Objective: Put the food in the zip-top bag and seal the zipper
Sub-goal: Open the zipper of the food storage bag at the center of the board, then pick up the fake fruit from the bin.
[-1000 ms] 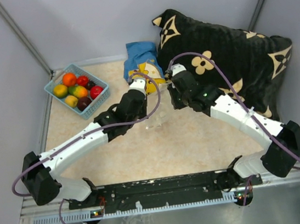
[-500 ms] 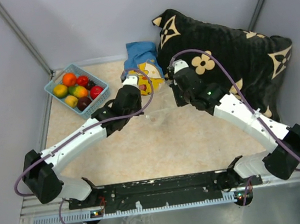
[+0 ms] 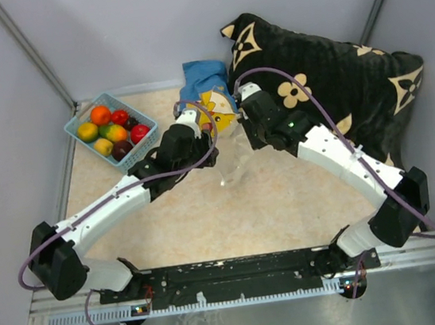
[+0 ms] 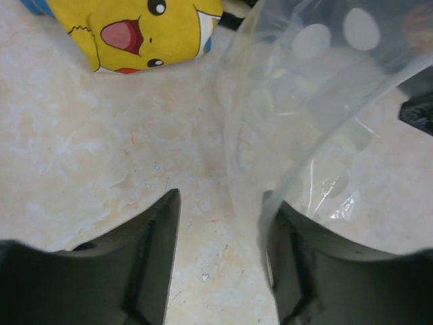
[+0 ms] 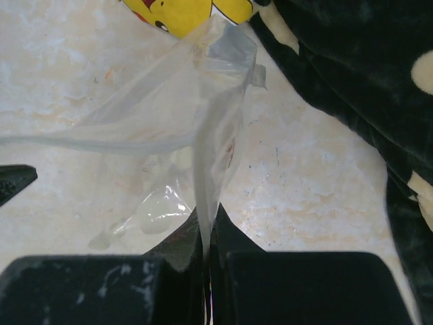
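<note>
The food, small round toy fruits in red, orange, yellow and dark purple, lies in a light blue basket at the back left. The clear zip-top bag with pale oval spots hangs between the two grippers at mid-table. My right gripper is shut on the whitish zipper at the bag's edge and holds it up. My left gripper stands open just left of the bag. Bag film lies over its right finger, and only bare table shows between the fingers.
A yellow cartoon plush with blue cloth lies just behind the grippers. A large black pillow with cream flower marks fills the back right. Grey walls close in the sides and back.
My left gripper has opened from shut and shifted slightly toward the back. The right arm moved a little back and left, now shut on the bag's edge.
</note>
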Controlling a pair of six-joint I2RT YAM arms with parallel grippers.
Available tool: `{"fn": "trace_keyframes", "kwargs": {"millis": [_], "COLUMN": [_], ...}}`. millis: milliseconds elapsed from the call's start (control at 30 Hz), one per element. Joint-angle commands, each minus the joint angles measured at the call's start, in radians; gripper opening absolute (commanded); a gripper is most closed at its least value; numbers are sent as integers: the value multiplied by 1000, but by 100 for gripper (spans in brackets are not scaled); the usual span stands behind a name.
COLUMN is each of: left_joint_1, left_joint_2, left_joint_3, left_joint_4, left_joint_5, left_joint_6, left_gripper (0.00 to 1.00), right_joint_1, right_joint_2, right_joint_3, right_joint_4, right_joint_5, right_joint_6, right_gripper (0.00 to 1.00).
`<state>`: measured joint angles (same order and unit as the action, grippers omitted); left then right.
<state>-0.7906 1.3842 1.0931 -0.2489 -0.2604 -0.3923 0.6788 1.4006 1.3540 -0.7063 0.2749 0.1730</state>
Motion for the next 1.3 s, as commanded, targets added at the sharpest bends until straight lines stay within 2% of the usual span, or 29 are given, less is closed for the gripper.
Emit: {"fn": "trace_keyframes", "kwargs": {"millis": [0, 300, 600, 800, 1067, 1267], "left_joint_1": [20, 101, 207, 351, 642, 719], "left_joint_2": [-34, -87, -231, -256, -75, 103], "left_joint_3": [-19, -49, -72, -51, 62, 217], "left_joint_4": [107, 151, 97, -11, -147, -205], "left_joint_5": [94, 267, 308, 251, 265, 222], "left_joint_6": [-35, -78, -67, -20, 7, 66], "left_gripper": [66, 99, 100, 100, 100, 100], "right_joint_1": [3, 4, 4, 5, 5, 4], "right_joint_2": [40, 99, 141, 155, 151, 144], "right_joint_3": [89, 141, 188, 219, 257, 237], "right_joint_4": [-26, -60, -84, -106, -151, -141], "right_joint_5": [7, 40, 49, 56, 126, 130], "right_joint_6": [-46, -58, -65, -75, -99, -109], "right_gripper": [0, 0, 0, 0, 0, 0]}}
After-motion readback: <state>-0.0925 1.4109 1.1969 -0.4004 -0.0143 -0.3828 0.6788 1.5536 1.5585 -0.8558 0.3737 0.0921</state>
